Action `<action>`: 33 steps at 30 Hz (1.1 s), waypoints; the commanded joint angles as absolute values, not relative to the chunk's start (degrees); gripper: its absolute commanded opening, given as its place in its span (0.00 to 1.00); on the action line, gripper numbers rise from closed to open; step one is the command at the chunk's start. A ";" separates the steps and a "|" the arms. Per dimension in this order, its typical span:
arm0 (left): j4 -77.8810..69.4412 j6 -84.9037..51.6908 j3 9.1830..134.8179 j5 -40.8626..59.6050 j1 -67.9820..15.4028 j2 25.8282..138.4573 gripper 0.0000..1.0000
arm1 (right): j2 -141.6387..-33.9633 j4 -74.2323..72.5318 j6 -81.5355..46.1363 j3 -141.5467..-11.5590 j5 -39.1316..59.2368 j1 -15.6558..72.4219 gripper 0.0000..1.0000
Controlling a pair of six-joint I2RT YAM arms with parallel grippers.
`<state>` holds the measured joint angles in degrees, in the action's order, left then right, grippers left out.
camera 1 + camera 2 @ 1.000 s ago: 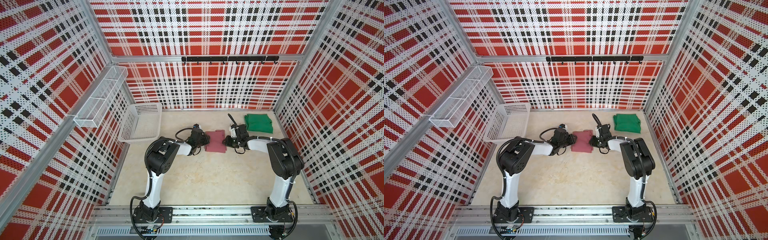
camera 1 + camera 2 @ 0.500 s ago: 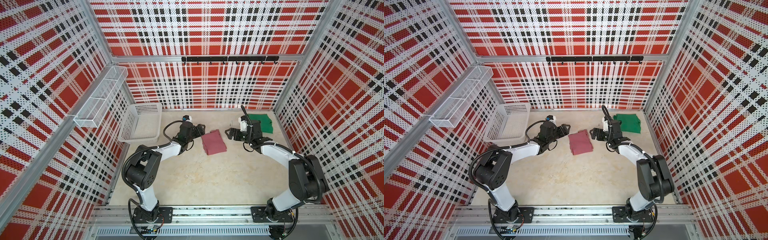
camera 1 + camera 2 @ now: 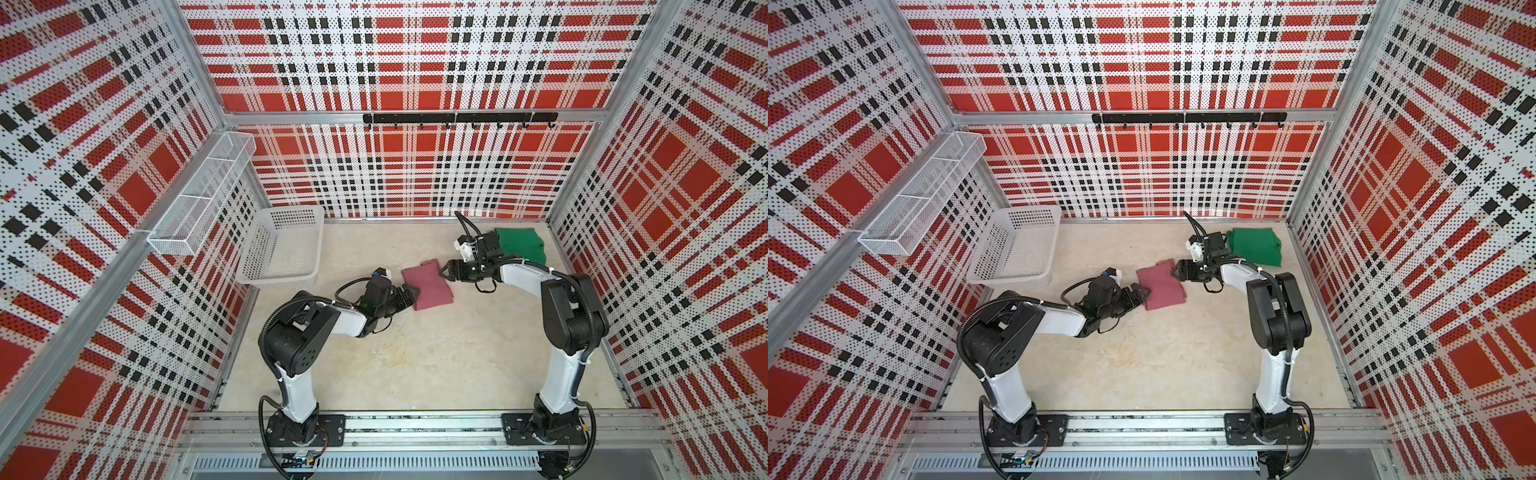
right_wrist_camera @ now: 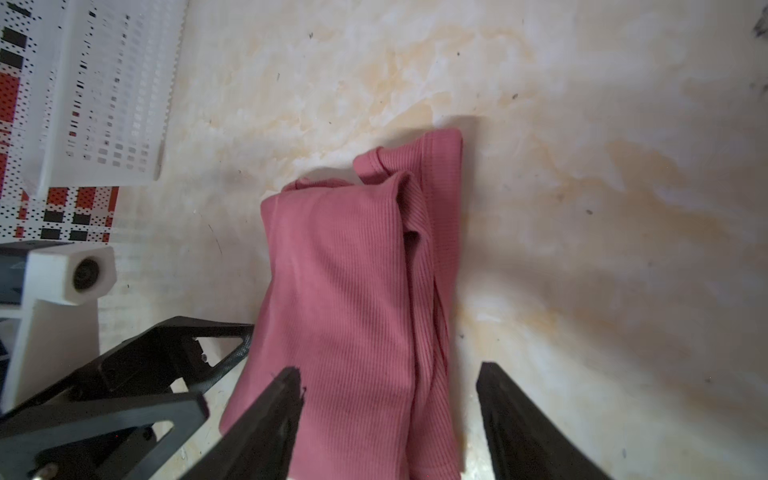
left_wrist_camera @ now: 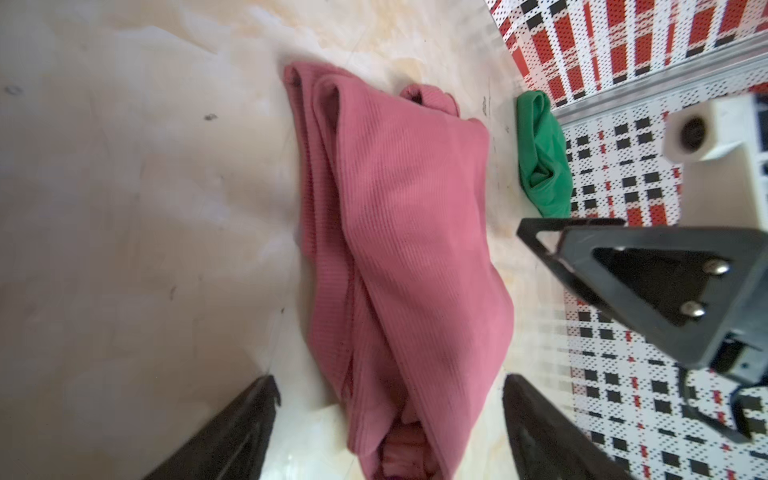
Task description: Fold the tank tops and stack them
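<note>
Both flank pink top (image 3: 428, 286): left gripper (image 3: 411, 294), right gripper (image 3: 444, 272).

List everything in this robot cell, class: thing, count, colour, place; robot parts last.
pink tank top: one, dusty pink, folded, mid-table between the grippers
green tank top: one, bright green, table's far right corner
basket: one, white, table's far left corner
wire shelf: one, white, left wall
hook rail: one, black, back wall
table: one, beige, cell floor
walls: three, red-white-black plaid, around the table
left arm: one, white and black, front rail, left
right arm: one, white and black, front rail, right
left gripper: one, black, open, pink tank top's left edge
right gripper: one, black, open, pink tank top's right edge
</note>
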<state>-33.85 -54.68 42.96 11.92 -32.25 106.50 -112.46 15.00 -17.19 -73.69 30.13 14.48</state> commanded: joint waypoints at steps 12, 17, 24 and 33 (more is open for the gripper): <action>-39.80 -58.99 44.65 6.40 -31.55 114.28 0.64 | -120.75 17.58 -13.75 -77.96 31.38 17.19 0.78; -42.13 -60.72 44.96 7.20 -32.32 117.09 0.63 | -120.92 15.24 -14.75 -76.06 30.56 18.58 0.77; -43.07 -62.05 46.59 7.12 -33.23 119.56 0.24 | -121.12 13.75 -15.60 -75.06 31.58 19.31 0.72; -38.85 -59.14 54.17 7.81 -33.44 119.00 0.00 | -119.38 10.90 -16.28 -75.10 35.48 19.14 0.29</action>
